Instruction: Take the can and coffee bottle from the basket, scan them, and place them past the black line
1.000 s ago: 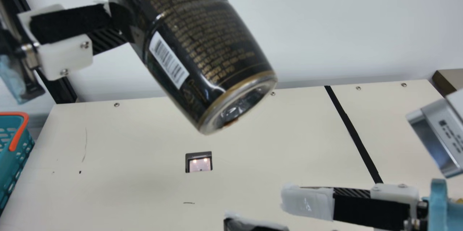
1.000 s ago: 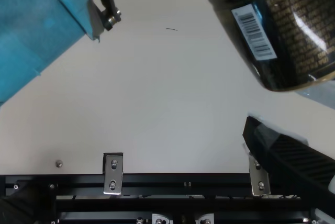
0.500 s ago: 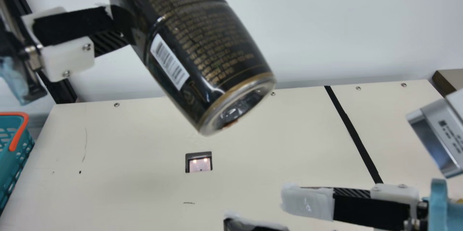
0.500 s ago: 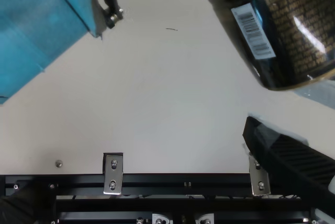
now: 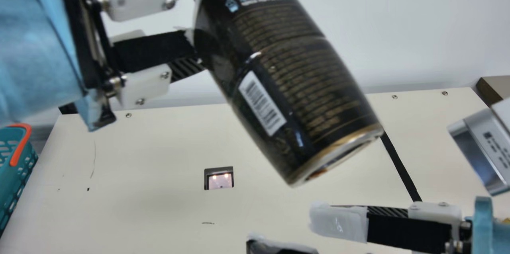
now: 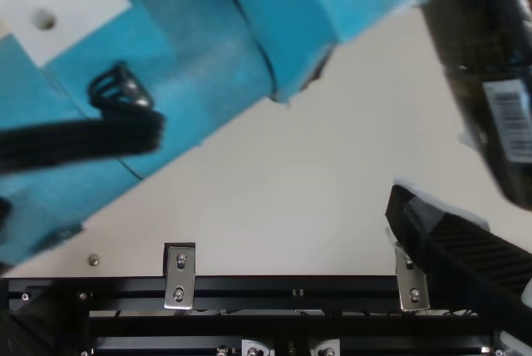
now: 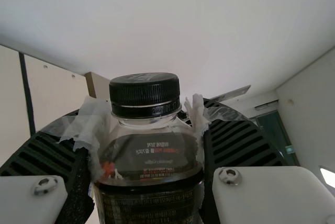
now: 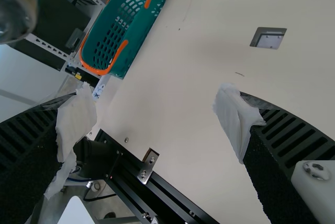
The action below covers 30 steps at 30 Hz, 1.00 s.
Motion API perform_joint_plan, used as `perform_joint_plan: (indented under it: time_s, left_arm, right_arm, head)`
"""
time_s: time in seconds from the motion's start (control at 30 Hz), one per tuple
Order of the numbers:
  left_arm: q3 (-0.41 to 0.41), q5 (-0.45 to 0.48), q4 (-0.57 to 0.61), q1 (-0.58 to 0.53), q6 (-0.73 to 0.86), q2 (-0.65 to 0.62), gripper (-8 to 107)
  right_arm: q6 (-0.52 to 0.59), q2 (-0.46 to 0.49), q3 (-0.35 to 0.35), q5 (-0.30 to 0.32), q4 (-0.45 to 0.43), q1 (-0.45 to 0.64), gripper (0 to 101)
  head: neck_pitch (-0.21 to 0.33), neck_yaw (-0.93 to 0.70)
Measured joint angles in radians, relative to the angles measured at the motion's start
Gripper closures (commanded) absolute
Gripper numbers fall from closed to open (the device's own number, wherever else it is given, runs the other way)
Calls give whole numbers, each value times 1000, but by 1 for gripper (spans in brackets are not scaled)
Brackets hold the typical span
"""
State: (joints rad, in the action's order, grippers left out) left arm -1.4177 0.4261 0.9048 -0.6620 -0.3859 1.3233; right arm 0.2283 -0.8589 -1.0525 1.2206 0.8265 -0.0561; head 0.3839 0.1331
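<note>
In the main view my left gripper (image 5: 215, 9) is shut on the black coffee bottle (image 5: 295, 83), which hangs tilted above the table, its metal base down to the right and its barcode visible. The left wrist view has the bottle's black cap (image 7: 145, 94) between the fingers of the left gripper (image 7: 146, 122). Part of the bottle (image 6: 490, 81) is at the top view's right. Below the bottle in the main view, my right gripper (image 5: 289, 232) stands open; nothing is between the fingers of the right gripper (image 8: 153, 114) in its wrist view. The black line (image 5: 398, 162) runs behind the bottle's base.
A lit scanner window (image 5: 219, 178) is set into the cream table (image 5: 139, 158). The teal basket (image 5: 18, 166) with orange handles stands at the left edge. A brown box (image 5: 494, 88) is at the far right corner, with a silver-and-white block (image 5: 484, 146) nearer the camera.
The left arm has moved right with the bottle in its gripper, and the bottle's base sits lower in the main view, now overlapping the black line. My right gripper has kept still.
</note>
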Motion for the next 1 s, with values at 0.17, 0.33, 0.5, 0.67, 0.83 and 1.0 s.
perform_joint_plan:
  time_s: [0.17, 0.33, 0.5, 0.67, 0.83, 1.0]
  left_arm:
    - [0, -41, 2, -19, -21, 4, 89]
    - [0, -41, 2, -19, -21, 4, 89]
    - [2, -41, 14, -15, -9, 4, 89]
    - [13, -56, 21, -11, 3, 10, 89]
    - [19, -76, 23, -15, 8, 20, 89]
    - [19, -76, 23, -15, 10, 20, 89]
  right_arm:
    - [0, 0, 0, 0, 0, 0, 0]
    - [0, 0, 0, 0, 0, 0, 0]
    - [0, 0, 0, 0, 0, 0, 0]
    - [0, 0, 0, 0, 0, 0, 0]
    - [0, 0, 0, 0, 0, 0, 0]
    - [0, 0, 0, 0, 0, 0, 0]
  head:
    - [-5, 0]
    - [0, 0]
    - [0, 0]
    - [0, 0]
    - [0, -5]
    - [0, 0]
